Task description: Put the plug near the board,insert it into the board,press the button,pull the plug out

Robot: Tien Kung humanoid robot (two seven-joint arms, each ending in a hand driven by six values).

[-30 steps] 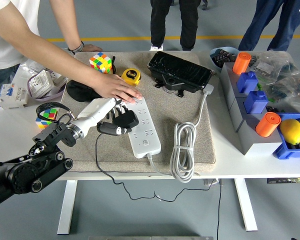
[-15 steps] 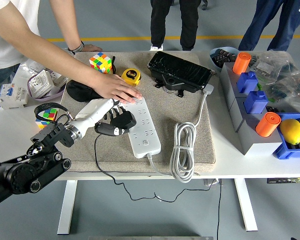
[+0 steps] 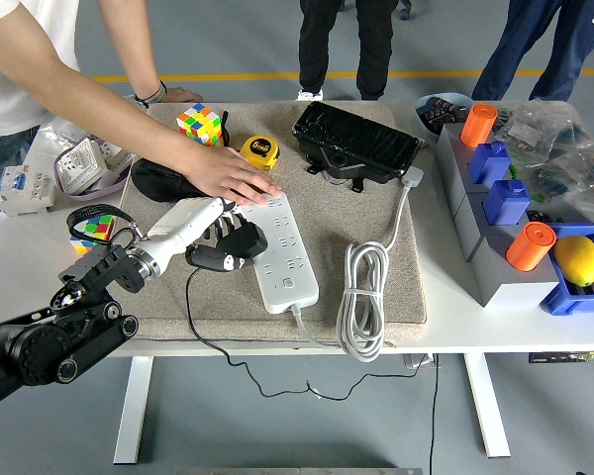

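At the strip's left edge, plug in hand.
Your left hand (image 3: 210, 226) is clamped on the black plug (image 3: 240, 240), touching or just beside the white power strip (image 3: 281, 247); whether the pins are seated, you likely can't tell. A person's hand (image 3: 233, 178) pins the strip's far end. Keep the plug square to the socket face.
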